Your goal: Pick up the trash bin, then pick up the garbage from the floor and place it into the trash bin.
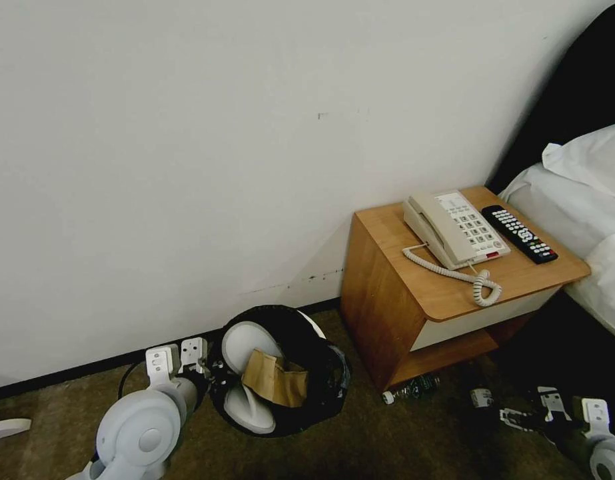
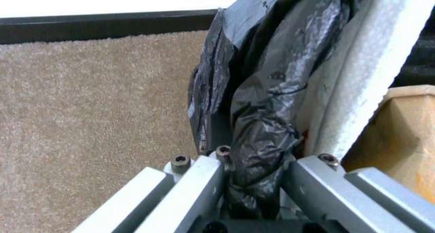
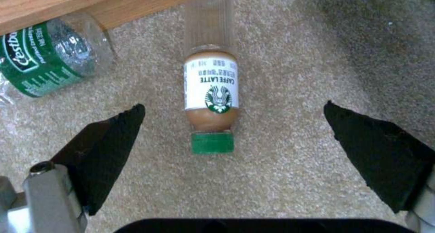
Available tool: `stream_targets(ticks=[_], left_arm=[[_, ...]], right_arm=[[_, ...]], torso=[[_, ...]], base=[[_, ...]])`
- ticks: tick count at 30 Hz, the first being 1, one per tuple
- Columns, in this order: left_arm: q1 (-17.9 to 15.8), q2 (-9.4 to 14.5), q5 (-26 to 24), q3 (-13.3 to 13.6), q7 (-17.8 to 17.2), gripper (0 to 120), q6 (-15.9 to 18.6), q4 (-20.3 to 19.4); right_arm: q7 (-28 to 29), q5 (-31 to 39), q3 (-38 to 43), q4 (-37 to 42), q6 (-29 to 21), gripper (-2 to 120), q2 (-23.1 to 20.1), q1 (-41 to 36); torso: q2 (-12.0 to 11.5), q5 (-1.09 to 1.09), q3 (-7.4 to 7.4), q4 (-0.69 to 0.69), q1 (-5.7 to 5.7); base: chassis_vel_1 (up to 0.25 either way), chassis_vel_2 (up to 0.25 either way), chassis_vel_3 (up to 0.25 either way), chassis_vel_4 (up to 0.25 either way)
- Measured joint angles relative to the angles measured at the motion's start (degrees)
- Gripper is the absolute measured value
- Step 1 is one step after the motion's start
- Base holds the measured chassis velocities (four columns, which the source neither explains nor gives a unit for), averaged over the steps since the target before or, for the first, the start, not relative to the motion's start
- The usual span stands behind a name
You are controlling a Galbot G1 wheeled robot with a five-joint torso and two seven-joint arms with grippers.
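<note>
- A flat white object (image 1: 6,428), possibly another slipper, is lying on the carpet (image 1: 400,440) at the far left edge of the head view; too little is showing to be sure.
- The left gripper (image 1: 190,363) is gripping the near-left rim of the trash bin (image 1: 334,373), its jaws closed down on the rim and the bunched black bag liner (image 2: 258,117), as the left wrist view is showing. Holding by the rim is probably keeping the mouth facing up and open for more litter.
- The bin is sitting low beside the wall, just left of the nightstand (image 1: 387,293), tilted towards the camera; I cannot tell whether it is lifted off the carpet.
- Inside it, two white slippers (image 1: 250,347) are standing on edge with a brown cardboard piece (image 1: 277,379) leaning against them.
- A green-labelled water bottle (image 3: 40,56) is lying partly under the nightstand's front edge.
- A caffe latte bottle (image 3: 210,90) with a green cap is lying on the carpet just beside it.
- The right gripper (image 3: 233,148) is hovering low over the latte bottle, its jaws spread wide and holding nothing, one on either side of the bottle. That straddling seems meant for closing across the body.
- On the nightstand a cream telephone (image 1: 454,228) and a black remote (image 1: 519,233) are resting; the bed (image 1: 587,193) is lying at the far right.
</note>
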Motion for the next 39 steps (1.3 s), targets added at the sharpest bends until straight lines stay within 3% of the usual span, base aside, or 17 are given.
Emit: stream_targets(ticks=[10,17,39], left_arm=[[0.6,-0.1,0.5,-0.2,0.3,0,0.0,-0.1],[0.5,-0.7,0.7,-0.5,0.4,0,0.0,-0.2],[0.5,-1.3,1.2,-0.7,0.5,0,0.0,0.2]], right_arm=[[1.0,1.1,-1.8,-0.2,-0.2,100,-0.2,2.2],[1.3,0.2,-4.8,1.1,-0.9,100,-2.7,3.0],[2.0,0.7,-7.9,-1.2,-0.9,100,-2.8,7.5]], torso=[[0.0,0.00,0.00,0.00,0.00],[0.0,0.00,0.00,0.00,0.00],[0.0,0.00,0.00,0.00,0.00]], base=[[0.000,0.000,0.000,0.000],[0.000,0.000,0.000,0.000],[0.000,0.000,0.000,0.000]])
